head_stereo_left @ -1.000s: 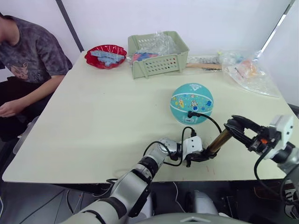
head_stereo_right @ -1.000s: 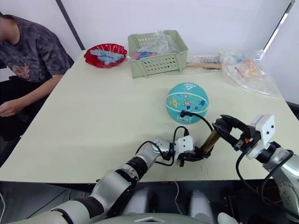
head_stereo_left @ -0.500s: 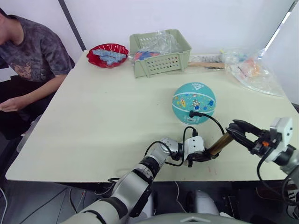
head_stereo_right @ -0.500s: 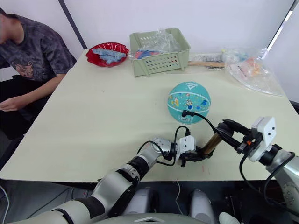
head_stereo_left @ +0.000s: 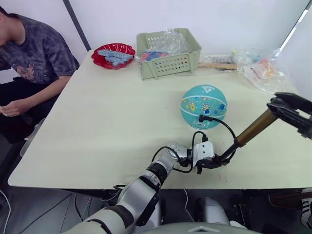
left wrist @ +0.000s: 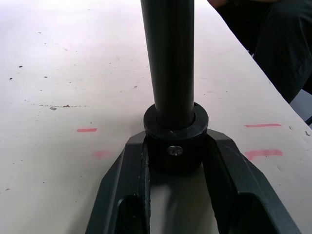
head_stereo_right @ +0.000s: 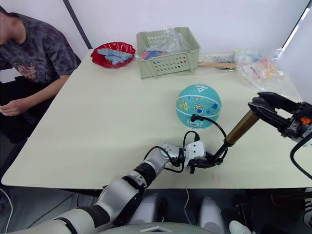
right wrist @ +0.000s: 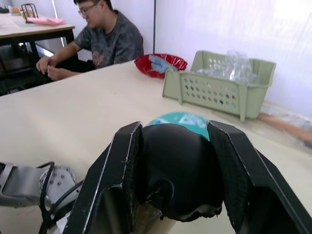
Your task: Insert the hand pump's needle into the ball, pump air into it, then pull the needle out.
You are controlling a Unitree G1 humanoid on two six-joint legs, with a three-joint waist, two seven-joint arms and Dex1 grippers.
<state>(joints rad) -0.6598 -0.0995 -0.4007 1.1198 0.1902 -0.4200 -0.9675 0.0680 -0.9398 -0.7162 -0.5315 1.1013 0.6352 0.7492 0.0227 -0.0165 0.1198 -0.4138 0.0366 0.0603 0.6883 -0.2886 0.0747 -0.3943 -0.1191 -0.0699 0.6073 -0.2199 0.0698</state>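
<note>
Left wrist view: left gripper (left wrist: 176,161) is clamping the pump (head_stereo_left: 253,128) base steady while right gripper (right wrist: 175,180) is gripping its handle for stroking.

Setting: an indoor test room or lab. Evidence: plain white walls, a large cream tabletop (head_stereo_left: 112,112) carrying a green perforated basket (head_stereo_left: 168,52) and bagged items (head_stereo_left: 258,70), red tape marks on its surface, and a seated person (head_stereo_left: 24,53) at far left.
</note>
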